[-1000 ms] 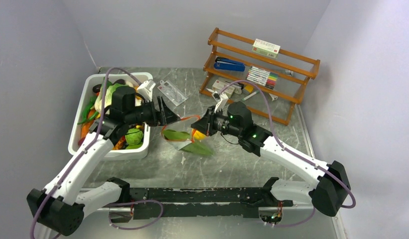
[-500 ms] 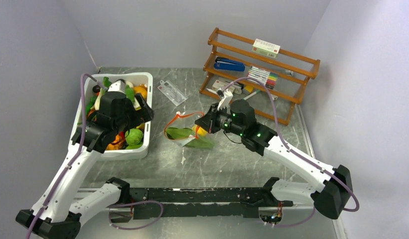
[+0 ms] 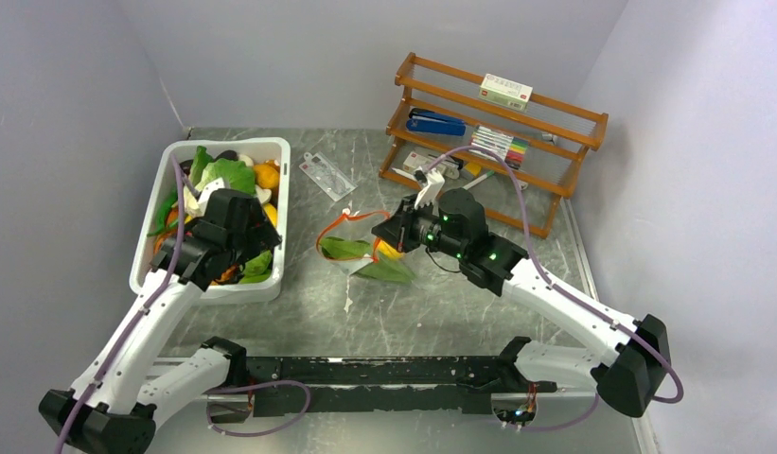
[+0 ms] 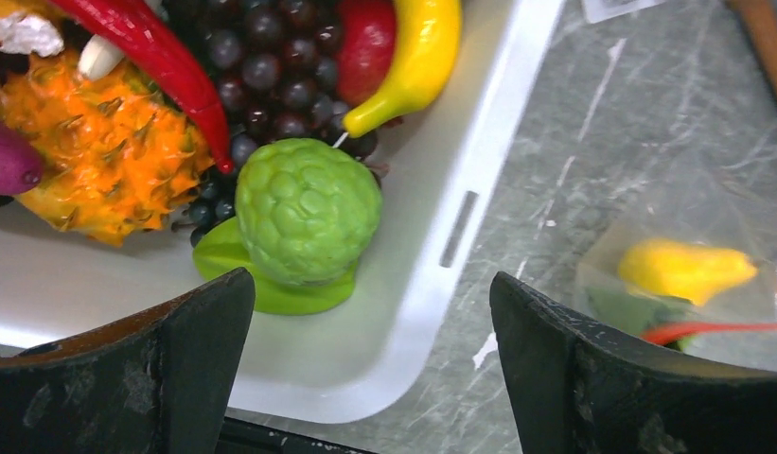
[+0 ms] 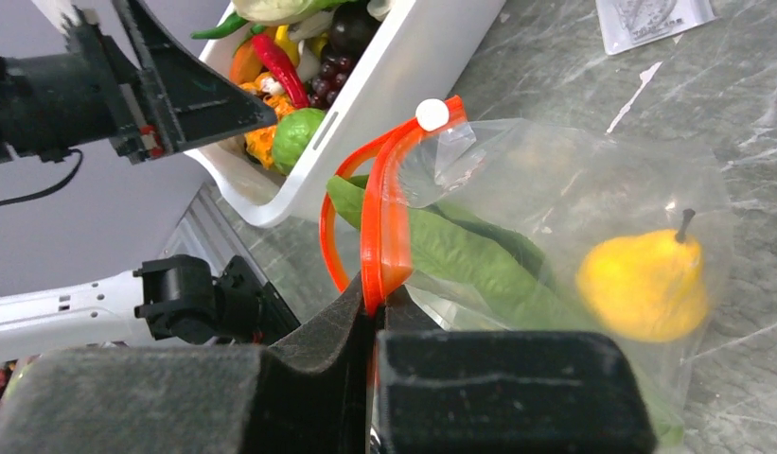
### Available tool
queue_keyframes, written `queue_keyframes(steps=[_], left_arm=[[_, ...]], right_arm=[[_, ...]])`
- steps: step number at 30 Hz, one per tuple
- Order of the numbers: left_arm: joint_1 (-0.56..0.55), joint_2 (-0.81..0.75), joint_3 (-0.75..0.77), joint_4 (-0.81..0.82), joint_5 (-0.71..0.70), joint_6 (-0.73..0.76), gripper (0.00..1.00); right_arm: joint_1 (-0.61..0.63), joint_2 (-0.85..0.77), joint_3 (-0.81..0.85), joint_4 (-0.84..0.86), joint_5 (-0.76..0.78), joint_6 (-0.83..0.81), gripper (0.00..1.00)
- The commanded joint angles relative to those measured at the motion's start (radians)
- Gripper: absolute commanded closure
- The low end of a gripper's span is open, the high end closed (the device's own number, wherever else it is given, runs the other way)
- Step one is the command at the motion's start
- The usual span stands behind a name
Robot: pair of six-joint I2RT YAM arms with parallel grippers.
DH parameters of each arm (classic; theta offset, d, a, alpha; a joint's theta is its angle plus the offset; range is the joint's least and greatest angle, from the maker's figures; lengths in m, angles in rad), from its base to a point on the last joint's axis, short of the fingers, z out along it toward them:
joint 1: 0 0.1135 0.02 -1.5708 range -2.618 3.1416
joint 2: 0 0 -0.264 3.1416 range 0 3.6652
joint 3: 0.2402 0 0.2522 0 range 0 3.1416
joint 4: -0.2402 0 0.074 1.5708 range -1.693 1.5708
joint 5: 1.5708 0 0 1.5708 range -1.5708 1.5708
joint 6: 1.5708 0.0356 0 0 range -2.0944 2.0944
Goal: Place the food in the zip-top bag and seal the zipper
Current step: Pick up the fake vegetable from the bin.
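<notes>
The clear zip-top bag [image 3: 365,257] lies at the table's middle, its mouth lifted and gaping. My right gripper [image 5: 375,295] is shut on the red-orange zipper [image 5: 384,213] at one end, holding it up. Inside the bag are a yellow pear [image 5: 644,284] and a long green leaf [image 5: 450,251]. My left gripper [image 4: 373,279] hangs open and empty over the near right corner of the white bin [image 4: 441,284]. A light-green bumpy fruit [image 4: 307,210] on a green leaf sits just ahead of it in the bin. From above, the left gripper [image 3: 247,248] is over the bin and apart from the bag.
The bin [image 3: 271,284] at the left holds more toy produce: grapes, a red chili, a yellow banana, an orange spiky fruit. A small clear packet [image 3: 326,175] lies behind the bag. A wooden rack [image 3: 498,123] with office items stands at the back right.
My left arm has swung from the bag's mouth back over the bin, and its jaws have opened wide. The right gripper has kept its hold on the zipper, shifting slightly.
</notes>
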Motion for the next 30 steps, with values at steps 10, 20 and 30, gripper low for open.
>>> queue_keyframes(steps=[10,20,30], left_arm=[[0.244,0.038,-0.110,0.107,0.183,0.054,0.15],[0.247,0.078,-0.141,0.141,0.187,0.050,0.16],[0.247,0.090,-0.190,0.163,0.181,0.041,0.19]], right_arm=[[-0.003,-0.045,-0.021,0.040,0.020,-0.004,1.00],[-0.002,-0.036,-0.020,0.044,0.019,-0.007,1.00],[-0.003,-0.039,-0.022,0.049,0.015,0.001,1.00]])
